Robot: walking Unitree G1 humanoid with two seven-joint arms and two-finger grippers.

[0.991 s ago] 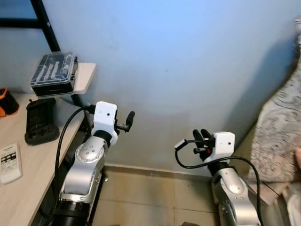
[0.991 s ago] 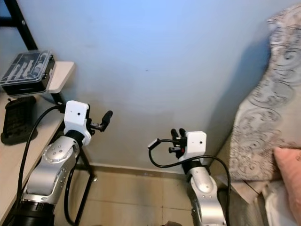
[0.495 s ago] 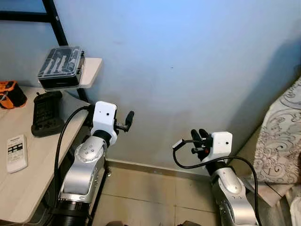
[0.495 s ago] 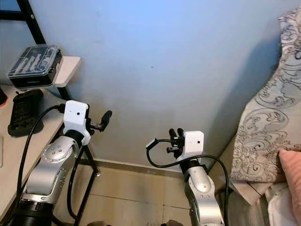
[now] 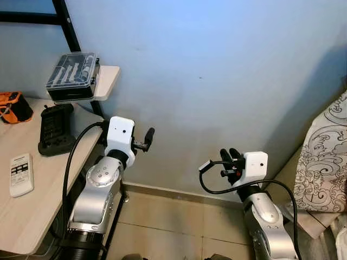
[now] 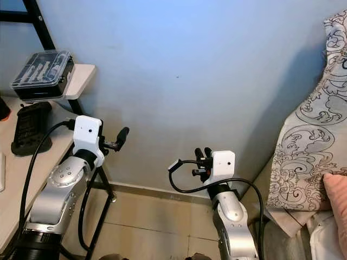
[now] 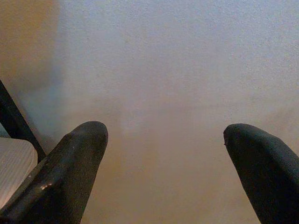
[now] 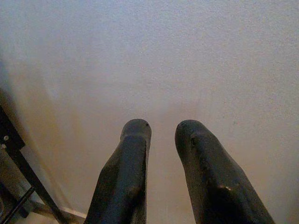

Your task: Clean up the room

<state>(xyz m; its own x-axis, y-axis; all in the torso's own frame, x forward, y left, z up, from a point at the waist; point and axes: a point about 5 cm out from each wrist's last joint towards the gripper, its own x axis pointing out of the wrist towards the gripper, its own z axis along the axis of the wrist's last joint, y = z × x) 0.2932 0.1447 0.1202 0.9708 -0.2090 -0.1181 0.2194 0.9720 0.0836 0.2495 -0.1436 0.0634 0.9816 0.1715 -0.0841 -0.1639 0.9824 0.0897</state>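
Note:
My left gripper (image 5: 148,135) is held up beside the desk's corner, pointing at the bare blue wall; in the left wrist view its fingers (image 7: 86,140) stand wide apart, open and empty. My right gripper (image 5: 230,156) is raised lower down on the right, also facing the wall, with its fingers (image 8: 136,135) close together and nothing between them. On the wooden desk (image 5: 38,195) at the left lie a white remote control (image 5: 20,174), a black device (image 5: 54,130) and an orange-and-black item (image 5: 13,106). A clear-lidded tool case (image 5: 72,77) sits on a small shelf above.
A bed with a patterned grey sheet (image 5: 326,162) and a pink pillow (image 6: 337,203) stands at the right. Black frame bars (image 5: 68,32) rise by the desk, whose black legs (image 6: 105,189) reach down to the tiled floor (image 5: 173,227) between desk and bed.
The camera has turned left and slightly down, so more of the desk and less of the bed show. Both arms keep the same pose.

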